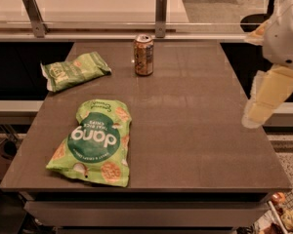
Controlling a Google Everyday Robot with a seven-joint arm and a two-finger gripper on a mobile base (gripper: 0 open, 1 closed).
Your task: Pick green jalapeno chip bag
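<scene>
Camera view: bench (195, 111), brown, seen from above.
Dang bag (94, 140): flat, front left.
Gripper (266, 99): raised off the bench's right edge; it is fully open.
Green jalapeno chip bag (74, 71): back left, well apart from the gripper, across the bench.
Can (143, 55): upright, back centre.

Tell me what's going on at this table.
A robot is out to pick up the jalapeno bag, which lies at the far left corner of the table. Its end effector hangs off the table's right side, far from the bag. A bigger dang bag lies near the front left, and a can stands at the far middle. Nothing is grasped yet.
</scene>
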